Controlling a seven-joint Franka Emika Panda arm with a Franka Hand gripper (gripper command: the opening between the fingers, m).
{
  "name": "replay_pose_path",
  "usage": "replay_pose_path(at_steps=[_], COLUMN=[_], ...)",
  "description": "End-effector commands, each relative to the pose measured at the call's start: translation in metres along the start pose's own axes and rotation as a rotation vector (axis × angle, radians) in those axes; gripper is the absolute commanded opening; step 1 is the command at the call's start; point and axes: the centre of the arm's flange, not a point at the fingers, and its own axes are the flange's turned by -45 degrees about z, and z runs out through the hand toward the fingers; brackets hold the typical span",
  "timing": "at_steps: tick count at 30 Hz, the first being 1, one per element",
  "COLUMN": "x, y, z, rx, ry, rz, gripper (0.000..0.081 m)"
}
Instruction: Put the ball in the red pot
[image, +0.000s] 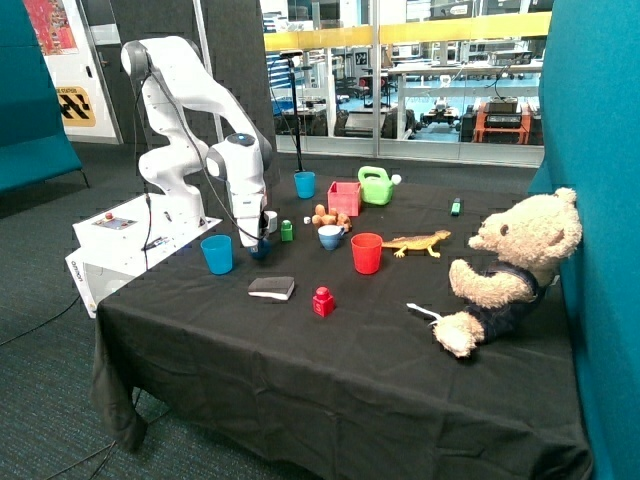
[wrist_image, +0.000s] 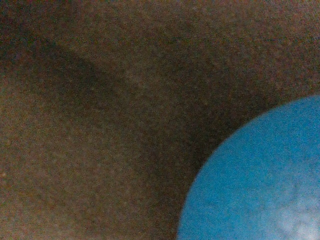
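End effector (image: 258, 243) down at tabletop (image: 350, 340), right over the ball (image: 260, 250) beside a blue cup (image: 217, 254); grip state can't tell. Red pot (image: 344, 198) well apart, near green watering can (image: 376, 185).

Teal partitions (image: 600, 150), glass wall (image: 400, 70)

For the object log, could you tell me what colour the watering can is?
Green watering can, clearest in the outside view.

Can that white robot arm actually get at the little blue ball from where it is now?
Probably yes. The gripper is already down at the ball on the black tablecloth, beside the blue cup. Nothing blocks it, though an actual grasp can't be seen.
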Motion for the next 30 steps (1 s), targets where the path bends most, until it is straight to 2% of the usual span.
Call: replay_pose_path(at_steps=[1, 10, 18, 30], x=[-0.001, -0.007, -0.004, 0.004], y=[-0.001, 0.004, 0.009, 0.009], z=[0.000, -0.001, -0.026, -0.048], rx=[-0.0030, -0.0030, -0.0030, -0.0030], ry=[0.0011, 0.0011, 0.0011, 0.0011], rz=[-0.001, 0.007, -0.011, -0.030], gripper=[0.0000, 0.0000, 0.0000, 0.0000])
